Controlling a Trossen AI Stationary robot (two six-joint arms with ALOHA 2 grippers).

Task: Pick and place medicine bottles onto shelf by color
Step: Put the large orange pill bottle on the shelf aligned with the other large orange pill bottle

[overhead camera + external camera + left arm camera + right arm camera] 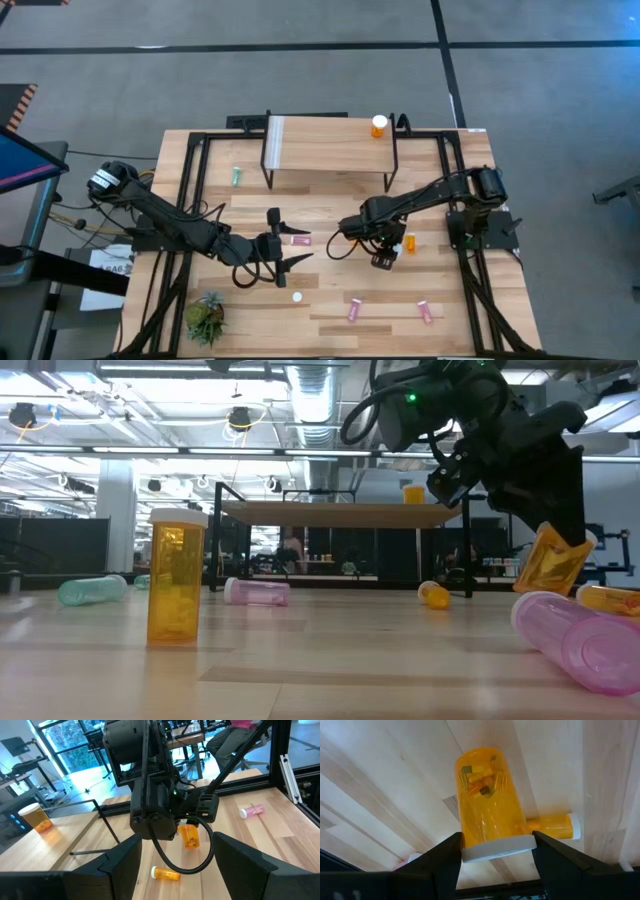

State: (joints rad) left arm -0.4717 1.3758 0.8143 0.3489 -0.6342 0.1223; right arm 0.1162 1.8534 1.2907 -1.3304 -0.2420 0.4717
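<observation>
- Large orange bottle [487, 802] is hanging tilted just above the bench [330, 300], cap pinched by the right tool [384, 258].
- Small orange bottle [409, 243] is lying just beside it.
- Another orange bottle [379, 126] is standing on the shelf [325, 145].
- Left tool [284, 242] is sitting spread wide near a pink bottle [300, 240].

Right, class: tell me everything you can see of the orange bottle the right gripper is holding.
The orange bottle is a clear amber plastic cylinder with a white cap and loose yellow and orange pills inside. The right gripper is shut on it at the cap end, a dark finger on either side. It hangs tilted above the wooden table, apart from it, with a smaller orange bottle lying on the table just beyond it.
</observation>
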